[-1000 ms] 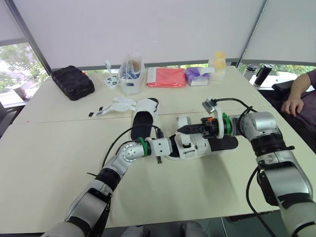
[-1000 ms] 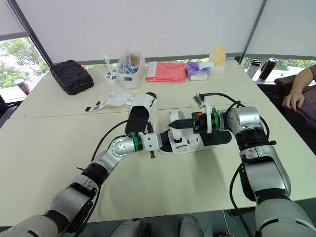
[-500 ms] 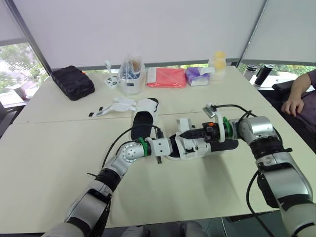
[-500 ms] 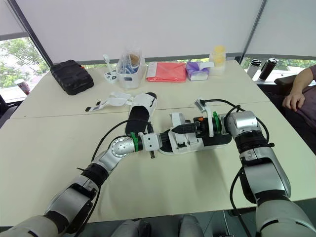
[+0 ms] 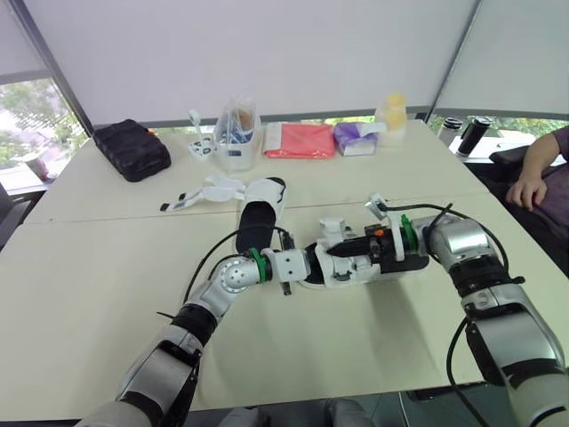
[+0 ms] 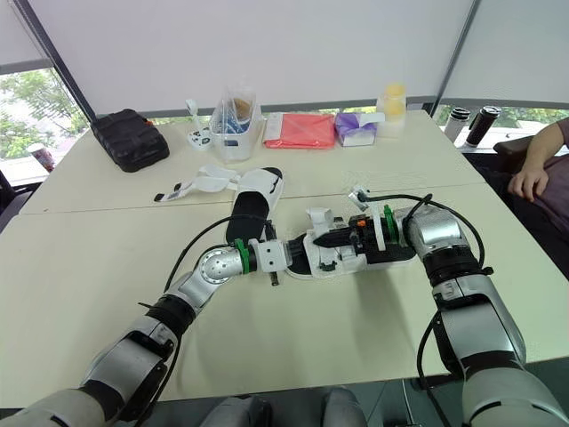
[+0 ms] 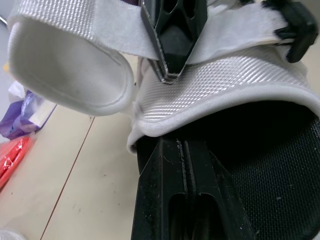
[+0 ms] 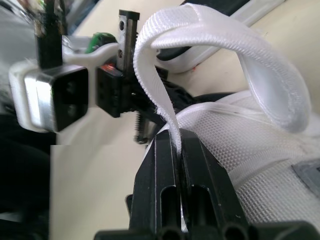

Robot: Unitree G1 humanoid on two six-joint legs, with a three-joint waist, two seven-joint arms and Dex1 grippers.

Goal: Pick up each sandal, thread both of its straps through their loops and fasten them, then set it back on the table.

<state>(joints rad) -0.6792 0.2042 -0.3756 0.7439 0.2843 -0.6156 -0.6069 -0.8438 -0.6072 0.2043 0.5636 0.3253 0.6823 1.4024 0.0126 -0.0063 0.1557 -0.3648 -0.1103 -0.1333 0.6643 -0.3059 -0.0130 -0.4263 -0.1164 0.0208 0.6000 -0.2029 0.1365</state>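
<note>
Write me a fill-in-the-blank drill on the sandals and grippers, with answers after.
The right gripper is shut on a white ___ of the near sandal. The left gripper pinches the edge of that same ___. The other sandal lies untouched on the ___. A ___ case sits at the far left corner.
Answers: strap; sandal; table; black.

— What is the robot showing?
— Silver-grey shells are covering the left arm [image 5: 160,369] and right arm [image 5: 507,329], with green rings [image 5: 257,265] circling both wrists.
— Cables [image 5: 206,260]?
— Black ones are looping alongside. Black fingers [image 8: 165,190] are forming the left end effector [image 5: 308,266] and right end effector [image 5: 331,252].
</note>
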